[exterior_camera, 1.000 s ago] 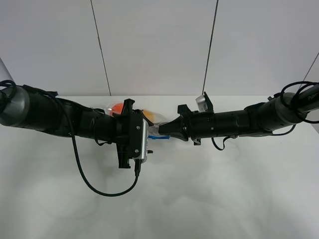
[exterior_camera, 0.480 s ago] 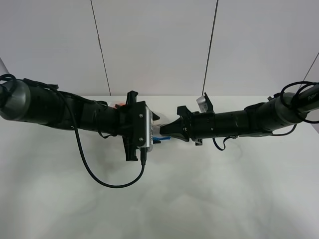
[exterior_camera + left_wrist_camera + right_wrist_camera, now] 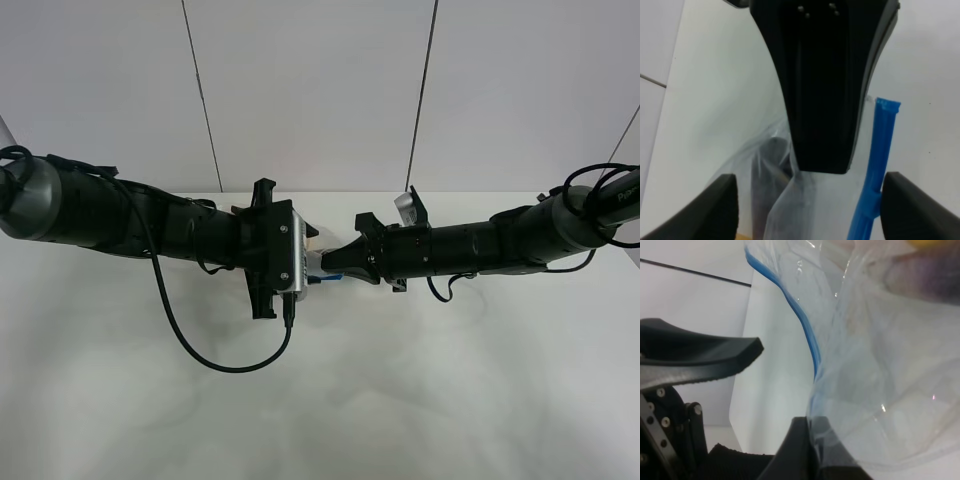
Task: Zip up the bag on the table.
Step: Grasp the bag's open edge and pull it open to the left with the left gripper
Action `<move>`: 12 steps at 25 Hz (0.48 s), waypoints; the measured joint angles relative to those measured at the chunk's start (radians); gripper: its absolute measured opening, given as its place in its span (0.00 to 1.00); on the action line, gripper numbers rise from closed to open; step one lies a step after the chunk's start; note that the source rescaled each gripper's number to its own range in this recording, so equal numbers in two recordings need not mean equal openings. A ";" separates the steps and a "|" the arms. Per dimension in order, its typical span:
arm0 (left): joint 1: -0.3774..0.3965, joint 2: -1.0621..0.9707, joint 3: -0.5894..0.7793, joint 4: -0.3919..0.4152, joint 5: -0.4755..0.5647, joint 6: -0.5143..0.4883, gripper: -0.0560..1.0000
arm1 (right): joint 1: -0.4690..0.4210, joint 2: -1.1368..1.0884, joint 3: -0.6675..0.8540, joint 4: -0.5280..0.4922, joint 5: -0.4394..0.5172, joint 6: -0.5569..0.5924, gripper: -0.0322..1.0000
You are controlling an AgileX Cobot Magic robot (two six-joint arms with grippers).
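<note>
Since a second ago the left arm (image 3: 150,230) has swung toward the far edge of the tabletop (image 3: 400,400) and closer to the right arm, and it now covers the orange ball and yellow fruit that showed beside it before. A black cable (image 3: 200,350) loops from this arm down onto the tabletop.

At the arm's end the left gripper (image 3: 810,220) is released, its two fingers standing wide apart with one end of the bag (image 3: 880,380) between them. The bag lies near the far edge of the tabletop, a little left of its middle, and in the high view it is almost wholly hidden under the left wrist. Its blue zip strip (image 3: 880,165) runs along one edge, just beside one left finger; whether it touches that finger cannot be told. A dark purple shape (image 3: 930,275) shows through the crinkled plastic.

Just right of it, the right gripper (image 3: 325,263) is clenched on the bag's end, the clear film pinched between its closed fingers. Its tip reaches in between the left gripper's spread fingers. The right arm (image 3: 500,245) has stayed put, stretching away toward the tabletop's right edge.
</note>
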 joint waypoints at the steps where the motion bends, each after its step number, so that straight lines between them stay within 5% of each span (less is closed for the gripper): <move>1: 0.000 0.000 0.000 0.000 -0.001 0.000 0.75 | 0.000 0.000 -0.005 0.000 0.000 0.000 0.03; 12: 0.000 0.000 0.000 0.000 -0.016 0.001 0.75 | 0.000 0.000 -0.071 -0.001 0.024 0.020 0.03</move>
